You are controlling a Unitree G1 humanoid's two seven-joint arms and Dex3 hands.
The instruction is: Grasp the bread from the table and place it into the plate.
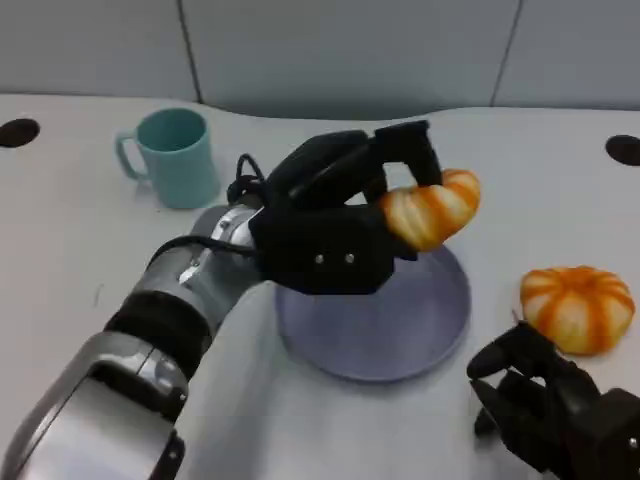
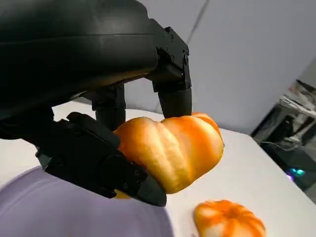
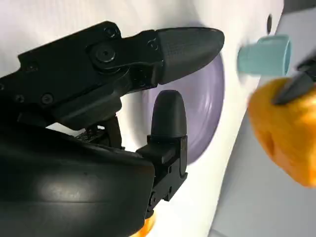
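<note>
My left hand [image 1: 330, 230] grips a glossy orange-and-white bread [image 1: 432, 208] and holds it in the air over the far side of the lavender plate [image 1: 400, 330]. In the left wrist view the fingers [image 2: 98, 163] clamp the bread [image 2: 173, 148] from both sides, with the plate [image 2: 39, 212] below it. My right hand [image 1: 550, 405] rests at the table's near right, fingers apart and holding nothing. The right wrist view shows that hand [image 3: 98, 123], the plate [image 3: 210, 103] beyond it and the lifted bread [image 3: 286, 128].
A second, pumpkin-shaped bread [image 1: 578, 308] lies on the table right of the plate, just beyond my right hand, also in the left wrist view [image 2: 229, 219]. A teal mug [image 1: 172, 157] stands at the far left. Dark holes mark the table's far corners.
</note>
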